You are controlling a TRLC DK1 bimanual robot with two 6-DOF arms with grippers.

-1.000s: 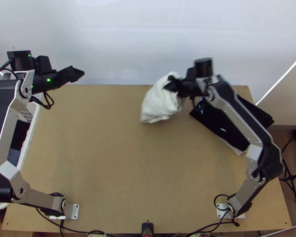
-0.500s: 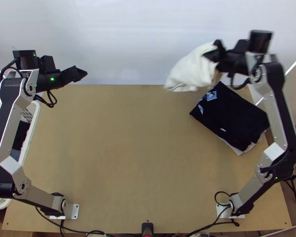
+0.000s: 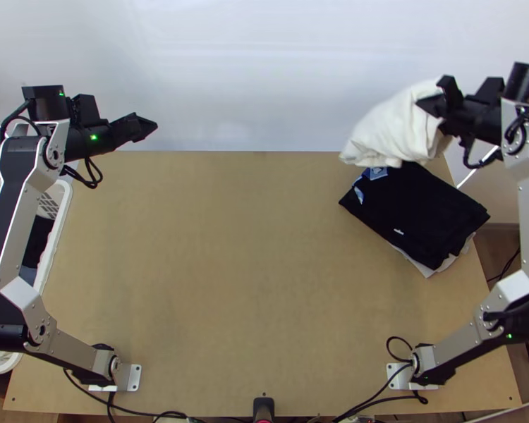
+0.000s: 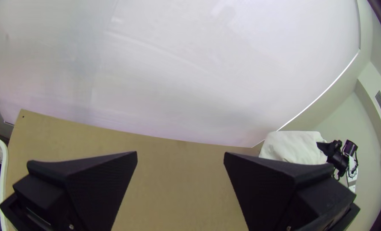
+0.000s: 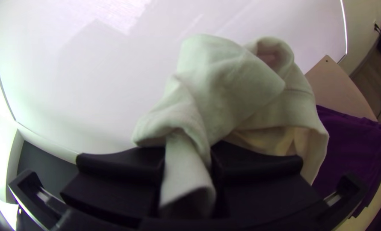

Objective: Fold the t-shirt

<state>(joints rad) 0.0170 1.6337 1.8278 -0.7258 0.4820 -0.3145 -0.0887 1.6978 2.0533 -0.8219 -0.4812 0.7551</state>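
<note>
White cloth (image 3: 393,127) over table edge (image 3: 264,154)

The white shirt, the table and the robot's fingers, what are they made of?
The white shirt looks like soft cloth, maybe cotton, with a dull finish: it folds and droops. The table seems to be wood or wood board, light brown, smooth and flat. The left gripper's fingers could be matte black plastic or rubber, because they look dark and hardly shine.
</note>
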